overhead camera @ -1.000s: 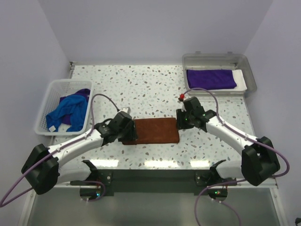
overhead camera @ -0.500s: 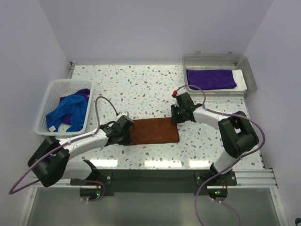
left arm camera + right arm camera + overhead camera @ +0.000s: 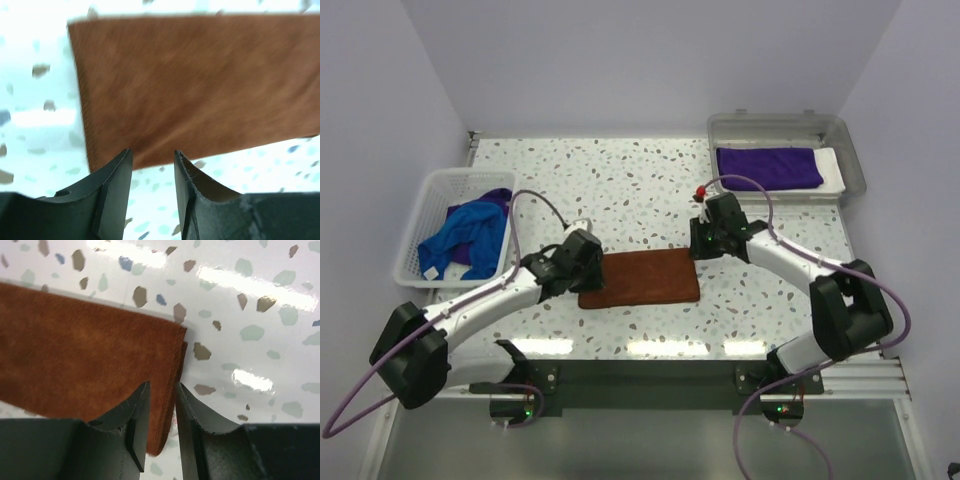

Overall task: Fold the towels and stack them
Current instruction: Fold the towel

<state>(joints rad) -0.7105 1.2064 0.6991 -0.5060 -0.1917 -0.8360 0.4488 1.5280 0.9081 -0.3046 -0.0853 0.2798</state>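
The speckled surface (image 3: pixel 640 190) carries everything. Far beyond the right pincer (image 3: pixel 162 386) and further to its right sits the grey tray (image 3: pixel 855 170). A folded purple towel (image 3: pixel 768 167) lies in it, probably the base of the stack. Well out to the left of the left pincer (image 3: pixel 152 154), the white basket (image 3: pixel 415 235) holds a crumpled blue towel (image 3: pixel 470 235) and another purple one (image 3: pixel 498 200), seemingly waiting their turn.

The rust-brown towel (image 3: pixel 642 278) lies flat and folded between the two pincers. Its long axis runs from one pincer to the other, a short end facing each, likely so both can take an end. The left pincer's jaws stand slightly apart and empty, over the towel's left end. The right pincer's jaws, narrowly parted, hover over the right edge near its far corner, gripping nothing.
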